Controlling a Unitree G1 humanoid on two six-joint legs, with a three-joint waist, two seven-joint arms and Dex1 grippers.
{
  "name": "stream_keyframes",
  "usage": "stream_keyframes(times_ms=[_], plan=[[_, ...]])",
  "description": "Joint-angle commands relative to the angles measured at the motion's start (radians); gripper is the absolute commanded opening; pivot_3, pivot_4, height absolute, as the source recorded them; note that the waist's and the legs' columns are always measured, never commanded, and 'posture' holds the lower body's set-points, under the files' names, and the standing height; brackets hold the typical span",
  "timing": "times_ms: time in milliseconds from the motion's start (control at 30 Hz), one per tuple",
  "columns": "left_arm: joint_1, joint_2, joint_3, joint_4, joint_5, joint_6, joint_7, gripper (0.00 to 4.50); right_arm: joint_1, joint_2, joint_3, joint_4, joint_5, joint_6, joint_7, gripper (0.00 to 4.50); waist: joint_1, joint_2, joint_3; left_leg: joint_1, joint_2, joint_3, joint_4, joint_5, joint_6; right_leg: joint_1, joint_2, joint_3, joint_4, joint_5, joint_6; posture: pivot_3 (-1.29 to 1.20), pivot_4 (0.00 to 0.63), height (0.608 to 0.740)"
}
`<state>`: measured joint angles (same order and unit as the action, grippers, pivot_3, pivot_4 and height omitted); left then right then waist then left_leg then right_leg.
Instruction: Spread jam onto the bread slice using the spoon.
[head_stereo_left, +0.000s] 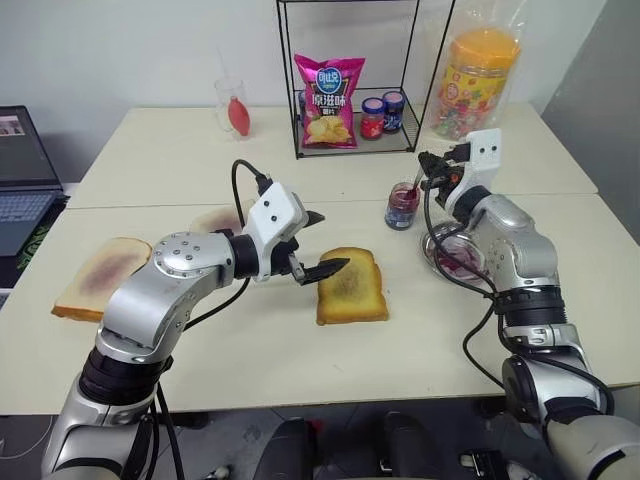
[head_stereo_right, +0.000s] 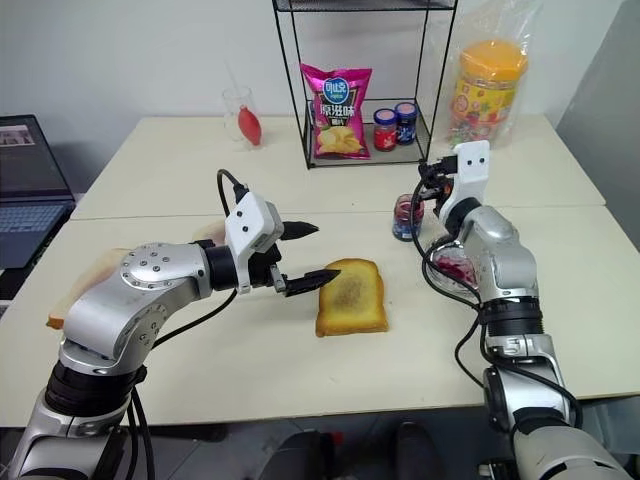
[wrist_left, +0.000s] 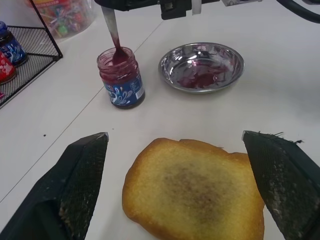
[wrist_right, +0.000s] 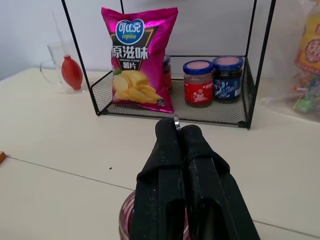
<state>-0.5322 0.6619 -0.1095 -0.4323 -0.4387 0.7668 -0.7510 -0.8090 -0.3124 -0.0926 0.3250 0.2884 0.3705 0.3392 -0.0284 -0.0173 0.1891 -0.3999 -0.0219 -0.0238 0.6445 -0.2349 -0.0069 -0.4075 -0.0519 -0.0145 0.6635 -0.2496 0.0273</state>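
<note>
the cream table (head_stereo_left: 300, 350) carried the golden bread slice (head_stereo_left: 351, 286) near its middle. toward the robot's right stood an open jar of dark jam (head_stereo_left: 402, 206), and just beside that a small metal dish (wrist_left: 201, 66) smeared purple. at the left edge lay a pale slice with a purplish smear (head_stereo_left: 101, 277), and a laptop (head_stereo_left: 22, 180) sat beyond it. farther back stood a black wire rack (head_stereo_left: 356, 75), a clear cup holding something red (head_stereo_left: 234, 107), and a bagged candy tub (head_stereo_left: 480, 80).
</note>
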Motion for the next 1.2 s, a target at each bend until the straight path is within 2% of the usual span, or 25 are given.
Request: stream_keyframes(times_ms=[33, 333, 500, 867, 1200], plan=[[-0.016, 0.003, 0.024, -0.023, -0.002, -0.008, 0.005, 4.50, -0.013, -0.008, 0.009, 0.012, -0.035, -0.046, 0.016, 0.03, 0.000, 0.000, 0.000, 0.000, 0.000, 0.000, 0.000, 0.000, 0.000, 0.000, 0.000, 0.000, 0.000, 0.000, 0.000, 0.00, 0.150, 0.740], [-0.016, 0.003, 0.020, -0.016, 0.005, -0.017, 0.002, 4.50, -0.045, 0.021, 0.008, 0.084, -0.051, -0.020, -0.002, 0.03, 0.000, 0.000, 0.000, 0.000, 0.000, 0.000, 0.000, 0.000, 0.000, 0.000, 0.000, 0.000, 0.000, 0.000, 0.000, 0.00, 0.150, 0.740], [-0.013, 0.004, 0.021, -0.020, 0.005, -0.018, 0.003, 4.50, -0.059, 0.054, -0.026, 0.087, -0.009, 0.051, -0.024, 0.03, 0.000, 0.000, 0.000, 0.000, 0.000, 0.000, 0.000, 0.000, 0.000, 0.000, 0.000, 0.000, 0.000, 0.000, 0.000, 0.00, 0.150, 0.740], [-0.015, -0.003, 0.018, -0.023, 0.004, -0.017, 0.010, 4.50, -0.104, 0.115, -0.178, 0.066, 0.134, 0.216, -0.108, 0.03, 0.000, 0.000, 0.000, 0.000, 0.000, 0.000, 0.000, 0.000, 0.000, 0.000, 0.000, 0.000, 0.001, 0.000, 0.000, 0.00, 0.150, 0.740], [-0.028, -0.008, 0.011, -0.021, 0.001, -0.010, 0.019, 4.50, -0.141, 0.126, -0.288, 0.060, 0.244, 0.293, -0.163, 0.03, 0.000, 0.000, 0.000, 0.000, 0.000, 0.000, 0.000, 0.000, 0.000, 0.000, 0.000, 0.000, 0.000, 0.000, 0.000, 0.00, 0.150, 0.740]])
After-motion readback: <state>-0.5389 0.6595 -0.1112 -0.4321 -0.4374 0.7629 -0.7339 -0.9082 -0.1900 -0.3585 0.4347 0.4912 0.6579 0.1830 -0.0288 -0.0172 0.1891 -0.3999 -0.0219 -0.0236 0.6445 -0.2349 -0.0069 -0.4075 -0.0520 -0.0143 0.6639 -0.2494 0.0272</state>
